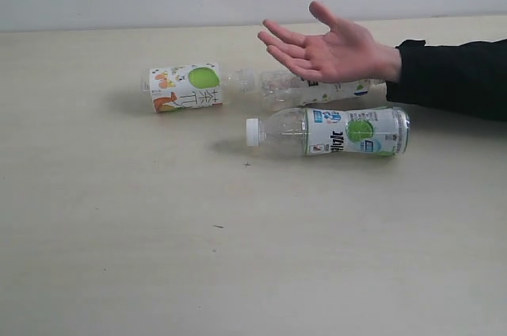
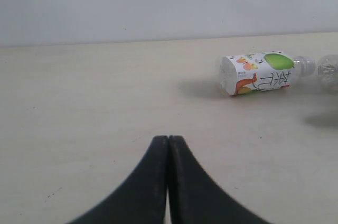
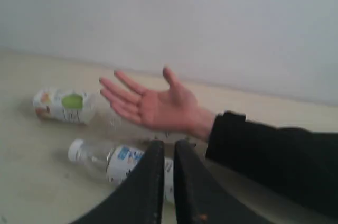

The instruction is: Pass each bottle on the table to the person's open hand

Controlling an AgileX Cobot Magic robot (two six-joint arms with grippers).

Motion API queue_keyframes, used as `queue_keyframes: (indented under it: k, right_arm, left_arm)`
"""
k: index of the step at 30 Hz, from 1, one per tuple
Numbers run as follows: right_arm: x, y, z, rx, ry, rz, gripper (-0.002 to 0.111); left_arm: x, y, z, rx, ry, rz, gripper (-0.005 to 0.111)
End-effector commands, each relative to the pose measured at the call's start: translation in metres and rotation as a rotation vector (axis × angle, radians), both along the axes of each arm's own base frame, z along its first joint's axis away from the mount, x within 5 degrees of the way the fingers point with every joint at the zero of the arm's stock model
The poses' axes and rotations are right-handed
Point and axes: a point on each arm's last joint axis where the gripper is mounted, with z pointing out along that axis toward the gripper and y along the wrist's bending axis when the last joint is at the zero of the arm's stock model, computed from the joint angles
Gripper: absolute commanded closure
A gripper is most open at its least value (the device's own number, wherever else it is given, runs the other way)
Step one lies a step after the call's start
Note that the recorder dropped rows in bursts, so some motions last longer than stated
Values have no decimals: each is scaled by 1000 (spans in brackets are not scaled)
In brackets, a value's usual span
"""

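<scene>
Table (image 1: pixel 238 273): pale cream, bare across the whole stretch nearest the exterior camera; all I have to work with lies on its far half.
Sleeve (image 1: pixel 455 74): black, coming in from the right edge of the exterior view, above the table.
Open hand (image 1: pixel 333 51): palm showing, fingers spread and pointing left, held in the air over the bottles, touching none that I can see.
Front bottle (image 1: pixel 333 131): lying on its side, the closest of the three to the exterior camera, white cap (image 1: pixel 253 131) pointing left, white-and-blue label with a green spot; it sits just in front of the hand.
Left bottle (image 1: pixel 186 87): on its side to the left of the hand, white label with a green spot and orange marks, base pointing left.
Third bottle (image 1: pixel 293 89): clear, on its side behind the front bottle, partly hidden by the hand; its end is close to the left bottle's neck, and I cannot tell whether they touch.
Left gripper (image 2: pixel 168 142): my fingers pressed together with nothing between them, over bare table, well apart from the left bottle.
Right gripper (image 3: pixel 168 147): my fingers drawn in to a thin slit, pinching nothing; the hand and front bottle lie beyond the tips.
</scene>
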Motion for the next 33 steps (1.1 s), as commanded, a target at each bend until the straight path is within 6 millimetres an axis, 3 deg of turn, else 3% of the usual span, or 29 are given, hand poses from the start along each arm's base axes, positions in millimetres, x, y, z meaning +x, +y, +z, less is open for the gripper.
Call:
queue_keyframes:
  k: [1,4,6,8,11,14,22,27,33]
  right_arm:
    - [35,26,-6,-200,305,126,101]
    - [62,43,-18,-324,493,211,96]
    - [89,55,-28,-421,587,248,83]
    - [108,59,-29,-506,567,254,73]
    - [124,65,-28,-505,517,235,67]
    - [142,74,-24,-527,506,253,53]
    - [159,82,-45,-712,507,403,44]
    - [171,88,-69,-908,481,590,41]
    - [179,93,-76,-1012,386,697,38]
  left_arm:
    - [0,0,0,-5,-6,3,104]
    - [0,0,0,-3,-6,2,104]
    - [0,0,0,-3,-6,2,104]
    - [0,0,0,-3,-6,2,104]
    - [0,0,0,-3,-6,2,104]
    - [0,0,0,-3,-6,2,104]
    - [0,0,0,-3,-6,2,104]
    - [0,0,0,-3,-6,2,104]
    - [0,0,0,-3,-6,2,104]
